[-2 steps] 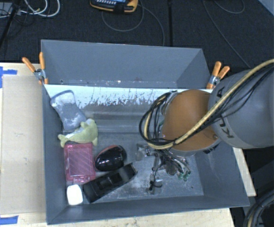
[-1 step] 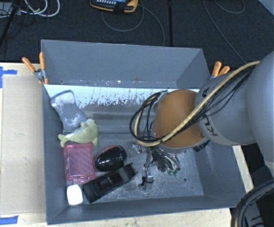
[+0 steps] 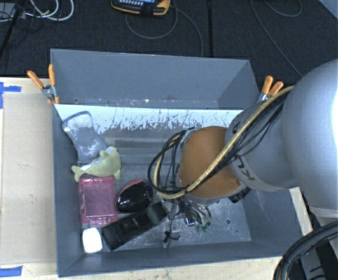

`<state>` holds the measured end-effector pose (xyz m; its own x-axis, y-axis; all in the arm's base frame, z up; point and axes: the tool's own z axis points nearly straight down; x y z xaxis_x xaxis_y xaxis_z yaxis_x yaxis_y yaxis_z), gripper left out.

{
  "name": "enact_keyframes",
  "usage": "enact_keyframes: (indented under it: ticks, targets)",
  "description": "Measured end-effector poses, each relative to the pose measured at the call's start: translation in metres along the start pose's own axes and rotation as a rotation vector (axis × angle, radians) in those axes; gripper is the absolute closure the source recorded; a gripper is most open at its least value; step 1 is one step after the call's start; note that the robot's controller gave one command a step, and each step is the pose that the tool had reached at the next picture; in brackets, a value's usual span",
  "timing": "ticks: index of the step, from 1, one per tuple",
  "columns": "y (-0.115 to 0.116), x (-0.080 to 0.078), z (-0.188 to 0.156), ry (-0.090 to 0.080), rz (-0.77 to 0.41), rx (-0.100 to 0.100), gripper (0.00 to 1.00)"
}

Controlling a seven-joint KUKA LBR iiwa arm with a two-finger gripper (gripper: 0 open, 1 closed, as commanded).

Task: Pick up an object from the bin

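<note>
a long black bar (image 3: 128,228) is seen slanting up-right below the pink box (image 3: 97,199), toward the gripper (image 3: 180,219), whose state cannot be told.

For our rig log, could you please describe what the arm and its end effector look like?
The arm is a bulky, rounded silver-grey shell with dark lettering. An orange-brown domed cover caps its wrist, with black and yellowish cables looping round it. The end effector below is small, dark metal.

One camera looks down on the grey bin (image 3: 151,86) from close above, the arm (image 3: 309,139) entering at 3 o'clock.
</note>
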<state>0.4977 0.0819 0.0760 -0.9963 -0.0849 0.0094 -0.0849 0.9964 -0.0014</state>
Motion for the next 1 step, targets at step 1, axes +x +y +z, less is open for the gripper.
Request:
enact_keyframes:
  ticks: [1]
  targets:
    - [0.0229, 0.0018, 0.0033, -0.004, 0.071, -0.002, 1.0]
